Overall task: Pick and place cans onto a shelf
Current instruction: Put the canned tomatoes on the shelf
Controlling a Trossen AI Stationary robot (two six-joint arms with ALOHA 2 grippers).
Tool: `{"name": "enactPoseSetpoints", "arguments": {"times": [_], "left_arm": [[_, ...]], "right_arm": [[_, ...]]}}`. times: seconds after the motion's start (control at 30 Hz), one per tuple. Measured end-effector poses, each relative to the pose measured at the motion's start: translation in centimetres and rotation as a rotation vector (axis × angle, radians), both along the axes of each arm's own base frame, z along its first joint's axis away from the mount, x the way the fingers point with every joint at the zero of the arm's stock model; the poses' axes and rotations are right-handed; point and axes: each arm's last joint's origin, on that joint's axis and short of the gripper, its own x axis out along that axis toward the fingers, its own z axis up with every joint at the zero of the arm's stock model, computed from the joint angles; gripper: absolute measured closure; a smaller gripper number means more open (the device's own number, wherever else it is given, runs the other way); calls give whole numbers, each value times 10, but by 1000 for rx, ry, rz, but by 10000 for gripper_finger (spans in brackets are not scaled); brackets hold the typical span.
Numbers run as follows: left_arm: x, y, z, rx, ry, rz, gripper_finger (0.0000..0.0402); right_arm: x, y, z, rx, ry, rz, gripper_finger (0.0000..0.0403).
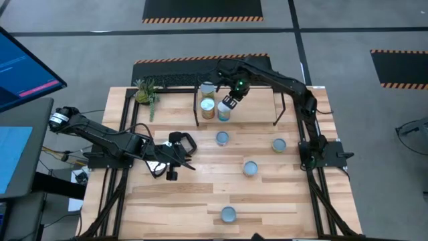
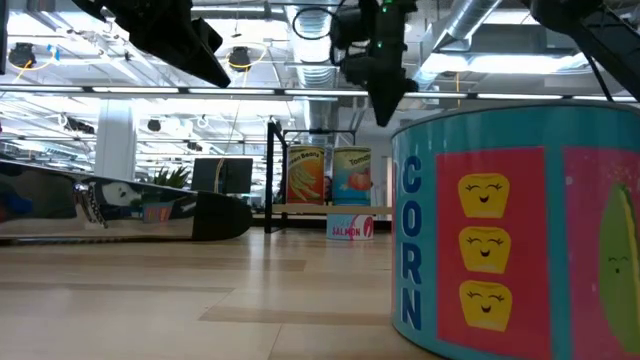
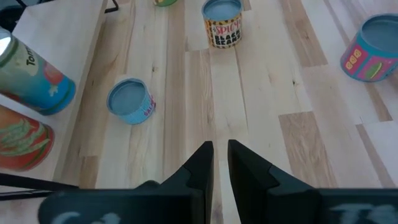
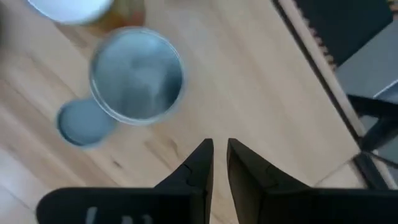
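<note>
Three cans stand on the shelf [image 1: 257, 107]: two at its left end [image 1: 207, 89] [image 1: 208, 107] and one [image 1: 223, 112] beside them. My right gripper [image 1: 230, 101] hovers above the shelf just beside that third can [image 4: 137, 74], partly open and empty [image 4: 217, 152]. Several cans stand upright on the table: a salmon can [image 1: 222, 138] [image 3: 130, 102], a black-beans can [image 1: 279, 144] [image 3: 222, 25], one [image 1: 250, 168], and a corn can [image 1: 228, 214] [image 2: 510, 230] near the front edge. My left gripper [image 1: 183, 151] waits at the table's left, shut and empty [image 3: 217, 155].
A small green plant [image 1: 146, 92] stands at the table's far left corner. A dark keyboard-like strip [image 1: 180, 79] lies along the far edge. The shelf's thin black legs [image 1: 280, 110] stand on the table. Bare wood lies between the loose cans.
</note>
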Motion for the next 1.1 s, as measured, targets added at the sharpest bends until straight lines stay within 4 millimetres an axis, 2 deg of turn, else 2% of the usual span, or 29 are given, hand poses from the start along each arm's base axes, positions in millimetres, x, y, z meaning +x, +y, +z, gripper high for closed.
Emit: {"name": "enactPoseSetpoints", "arguments": {"times": [0.1,0.23,0.43,0.6,0.77,0.9,1.0,1.1], "left_arm": [[0,0,0,-15,-1,13,363],[0,0,0,-31,0,27,363],[-1,0,-1,-31,9,30,363],[-1,0,-1,-31,8,30,363],[-1,0,-1,-31,8,30,363],[0,0,-1,-29,4,27,363],[0,0,0,-27,0,24,363],[1,0,1,-30,-15,22,363]], "right_arm": [[-4,18,24,-12,-78,30,331],[-15,56,56,-19,-184,11,331],[-32,142,95,34,-322,209,331],[-48,215,110,54,-367,405,331],[-57,277,106,-67,-376,451,331],[-55,312,86,-207,-340,448,331],[-44,321,63,-277,-296,377,332],[-28,317,34,-271,-200,342,335]]}}
